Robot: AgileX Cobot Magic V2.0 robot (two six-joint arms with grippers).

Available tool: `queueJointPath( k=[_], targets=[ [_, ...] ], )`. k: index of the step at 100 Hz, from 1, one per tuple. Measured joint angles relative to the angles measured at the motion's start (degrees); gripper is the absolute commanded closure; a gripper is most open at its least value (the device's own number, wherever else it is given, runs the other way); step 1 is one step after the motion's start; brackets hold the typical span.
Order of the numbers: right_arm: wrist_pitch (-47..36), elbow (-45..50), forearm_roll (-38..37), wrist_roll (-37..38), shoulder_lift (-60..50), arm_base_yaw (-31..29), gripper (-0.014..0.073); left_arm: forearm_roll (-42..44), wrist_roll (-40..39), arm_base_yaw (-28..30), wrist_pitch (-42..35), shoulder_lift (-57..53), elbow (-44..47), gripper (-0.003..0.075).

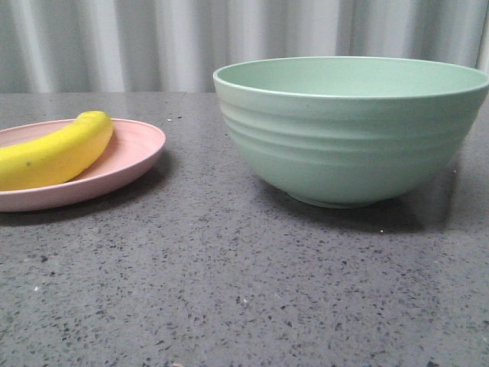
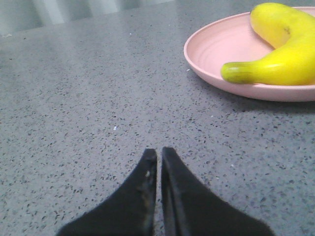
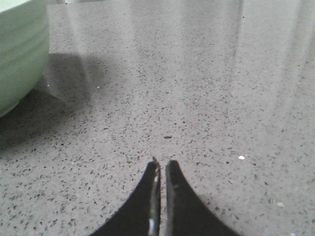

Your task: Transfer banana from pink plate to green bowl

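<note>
- Table (image 1: 229, 290): dark grey speckled stone-look surface, filling the near part of the front view and carrying everything listed.
- Left gripper (image 2: 159, 153): two black fingers pressed almost together, only a hairline slit between the tips, nothing held; poised low over bare table, apart from the plate.
- Pink plate (image 1: 141, 149): shallow, round, pale pink, at the far left; partly cut by the frame edge in the front view. Seen also in the left wrist view (image 2: 211, 46).
- Banana (image 1: 57, 153): bright yellow, curved, lying on the pink plate, one end reaching toward the plate's far rim. The left wrist view (image 2: 280, 61) shows its greenish end resting near the plate's rim.
- Green bowl (image 1: 351, 138): large, deep, mint green, ridged outside, standing upright right of centre, well apart from the plate. Interior contents cannot be seen.
- Right gripper (image 3: 161, 163): black fingers closed to a thin slit, holding nothing; over bare table, with the bowl's wall (image 3: 19, 54) off to one side.
- Backdrop (image 1: 153, 38): pale pleated curtain along the far edge.
</note>
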Motion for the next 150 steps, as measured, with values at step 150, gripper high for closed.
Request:
queueJointPath(
  k=[150],
  targets=[
    [0.00,0.00,0.00,0.00,0.00,0.00,0.0657,0.00,0.00,0.00,-1.87,0.00,0.05,0.0741]
  ],
)
